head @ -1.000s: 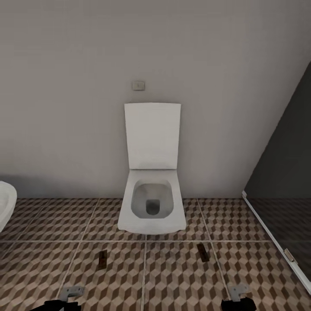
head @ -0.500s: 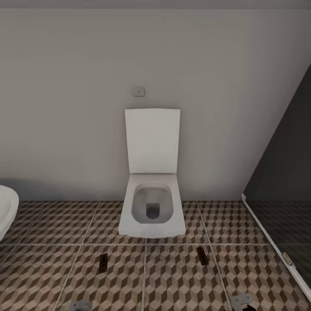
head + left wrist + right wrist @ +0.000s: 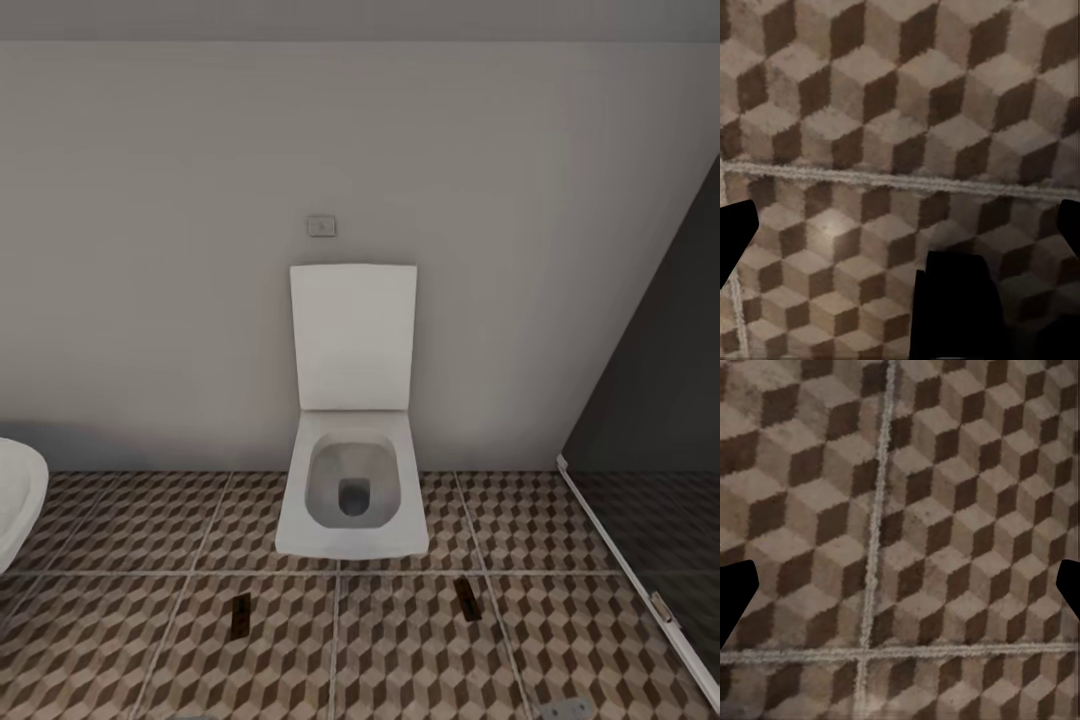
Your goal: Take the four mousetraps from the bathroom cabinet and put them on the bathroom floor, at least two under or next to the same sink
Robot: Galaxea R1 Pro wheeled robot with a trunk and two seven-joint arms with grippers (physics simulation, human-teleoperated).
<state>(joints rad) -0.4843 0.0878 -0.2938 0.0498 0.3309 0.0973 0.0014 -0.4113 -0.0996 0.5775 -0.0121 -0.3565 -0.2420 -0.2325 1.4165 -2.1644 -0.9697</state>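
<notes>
Two mousetraps lie flat on the bathroom floor (image 3: 130, 640) in front of the toilet, one (image 3: 240, 613) to its left and one (image 3: 466, 598) to its right, a tile's width apart. In the left wrist view my left gripper (image 3: 900, 232) is open, its dark fingers (image 3: 735, 232) at the picture's sides over bare cube-patterned tile, with a dark shape (image 3: 954, 304) below. The right gripper (image 3: 900, 592) is also open above a grout crossing, nothing between its fingers (image 3: 735, 592). The cabinet is out of view and the sink shows only in part.
A white wall-hung toilet (image 3: 352, 490) with its lid up stands against the grey wall. A rounded white fixture (image 3: 15, 500) juts in at the left edge. A dark glass shower enclosure (image 3: 650, 450) with a pale frame closes off the right side.
The head camera has tilted up, so the whole picture slid downward and both grippers slipped almost past the bottom edge. The two mousetraps have kept their places on the tiles.
</notes>
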